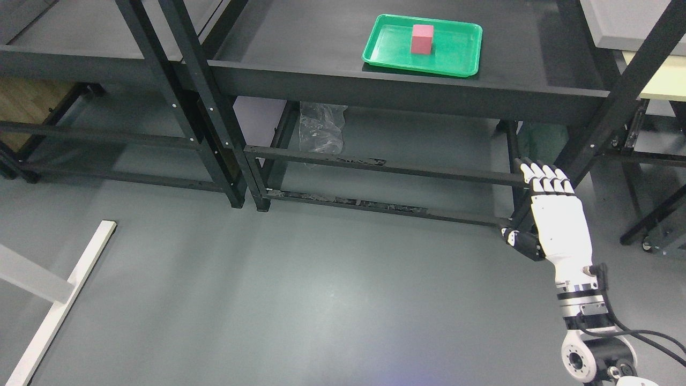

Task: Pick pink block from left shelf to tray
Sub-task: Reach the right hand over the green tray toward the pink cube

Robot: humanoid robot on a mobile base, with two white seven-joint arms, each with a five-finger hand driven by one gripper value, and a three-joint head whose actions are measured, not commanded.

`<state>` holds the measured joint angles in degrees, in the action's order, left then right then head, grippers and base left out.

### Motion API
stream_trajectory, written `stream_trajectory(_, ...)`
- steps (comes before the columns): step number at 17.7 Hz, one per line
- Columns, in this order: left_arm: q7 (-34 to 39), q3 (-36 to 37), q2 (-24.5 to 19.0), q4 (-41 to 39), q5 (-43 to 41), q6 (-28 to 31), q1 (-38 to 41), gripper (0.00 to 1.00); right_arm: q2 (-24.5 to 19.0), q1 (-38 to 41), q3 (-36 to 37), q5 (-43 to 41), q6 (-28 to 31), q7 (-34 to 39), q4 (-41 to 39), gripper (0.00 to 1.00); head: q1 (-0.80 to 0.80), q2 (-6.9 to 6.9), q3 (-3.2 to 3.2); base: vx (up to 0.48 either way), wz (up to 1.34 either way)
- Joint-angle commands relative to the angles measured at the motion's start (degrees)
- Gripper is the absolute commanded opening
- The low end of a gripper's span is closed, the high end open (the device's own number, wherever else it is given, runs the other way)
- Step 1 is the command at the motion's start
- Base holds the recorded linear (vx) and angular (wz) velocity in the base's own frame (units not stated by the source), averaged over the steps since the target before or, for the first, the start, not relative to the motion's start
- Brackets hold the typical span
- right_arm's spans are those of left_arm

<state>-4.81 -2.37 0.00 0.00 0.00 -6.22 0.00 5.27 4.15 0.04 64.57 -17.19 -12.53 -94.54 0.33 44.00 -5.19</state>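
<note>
The pink block (422, 38) stands upright inside the green tray (461, 64), which lies on the dark shelf top (321, 37) at the upper middle. My right hand (546, 203) hangs low at the right, well below and in front of the shelf, its white fingers (544, 178) stretched out straight and the thumb spread to the side. It holds nothing. The left arm does not show.
Black shelf posts (214, 123) and low crossbars (386, 167) run across the middle. A second shelf (69, 37) stands at the upper left. Crumpled clear plastic (321, 128) lies under the shelf. A white frame leg (59, 305) crosses the grey floor at lower left.
</note>
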Motion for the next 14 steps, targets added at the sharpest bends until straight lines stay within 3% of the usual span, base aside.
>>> stream_trajectory(1, 0.0, 0.0, -1.0, -1.0, -0.1, 0.0, -1.3, 1.00, 0.0, -0.5, 0.5, -1.9, -1.3, 0.0, 0.1, 0.99, 0.00, 0.00, 0.00, 0.304, 0.01)
stream_trajectory(14, 0.0, 0.0, -1.0, -1.0, -0.1, 0.0, -1.3, 1.00, 0.0, -1.0, 0.3, -3.0, -1.4, 0.1, 0.3, 0.99, 0.00, 0.00, 0.00, 0.323, 0.10)
